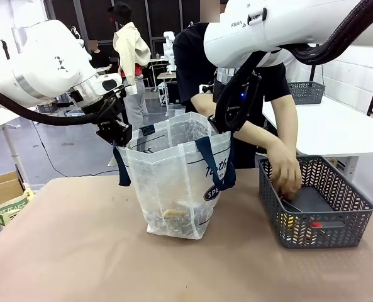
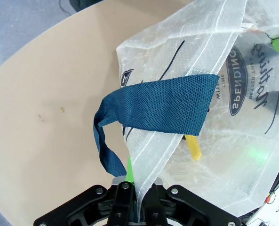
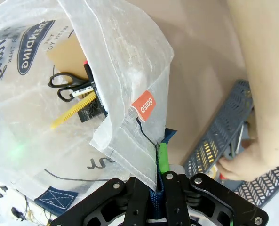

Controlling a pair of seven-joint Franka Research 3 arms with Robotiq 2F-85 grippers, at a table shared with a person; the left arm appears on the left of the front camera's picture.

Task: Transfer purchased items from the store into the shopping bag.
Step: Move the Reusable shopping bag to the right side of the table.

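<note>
1. Beige surface [image 1: 79,251] carries the shopping bag [image 1: 173,189], which stands upright and open at the top.
2. The left gripper [image 2: 138,190] is clamped on the thin plastic rim at the bag's left side, and a navy strap handle [image 2: 163,106] hangs loose just beyond it.
3. The right gripper [image 3: 157,179] is clamped on the rim at the bag's right side, with its fingers pressed together on the plastic, just beside a small orange tag [image 3: 144,104].
4. At the bottom of the bag lie black-handled scissors [image 3: 64,84], a yellow piece [image 3: 71,115] and a flat brown cardboard piece [image 3: 68,54].
5. The store [image 1: 318,236], a dark grey slotted basket, stands to the right of the bag, near it but apart from it.
6. A person's hand [image 1: 285,173] reaches down into the store on the side nearer the bag. A small red item [image 1: 315,224] lies in the store on the side nearest the front camera.
</note>
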